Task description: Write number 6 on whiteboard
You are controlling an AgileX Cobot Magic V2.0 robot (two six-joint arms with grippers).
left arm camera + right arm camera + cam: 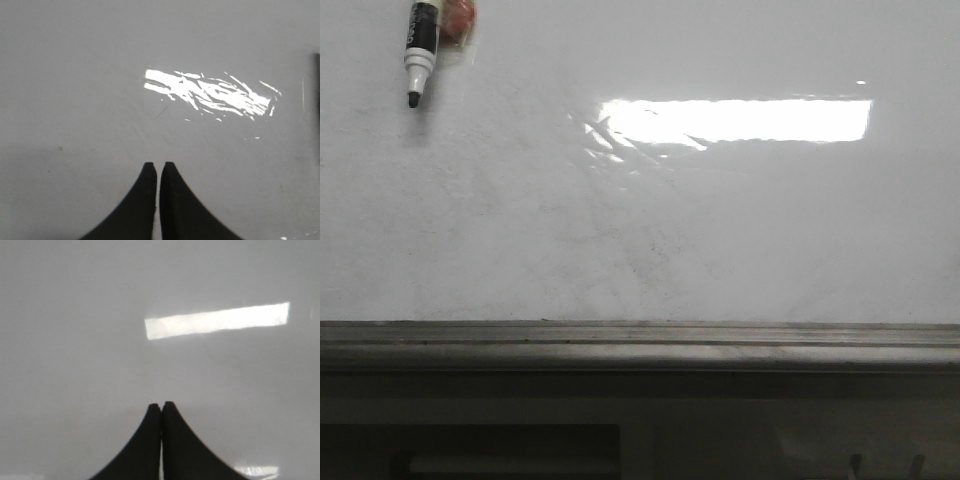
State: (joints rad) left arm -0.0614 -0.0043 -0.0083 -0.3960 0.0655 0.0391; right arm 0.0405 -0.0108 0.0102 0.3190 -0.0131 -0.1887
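Nearest the camera is the grey metal edge rail (640, 340), then the whiteboard (720, 240) stretching away, smudgy with a bright light reflection (735, 120). No 6 drawn on it. Both wrist views: left hand (158, 167) and right hand (161, 407) have fingers pressed together, holding nothing. A marker (420, 50) lies at the far left corner, cap off, tip toward us.

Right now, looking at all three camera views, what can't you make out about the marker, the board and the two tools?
- Black-and-white marker, front view: upper end cut off by the frame edge; label too small to read.
- Orange-red object beside it: mostly cut off and blurred; cannot tell what it is.
- Glossy white whiteboard: glare hides part; no drawn 6 visible.
- Left tool, right tool: not in front view.
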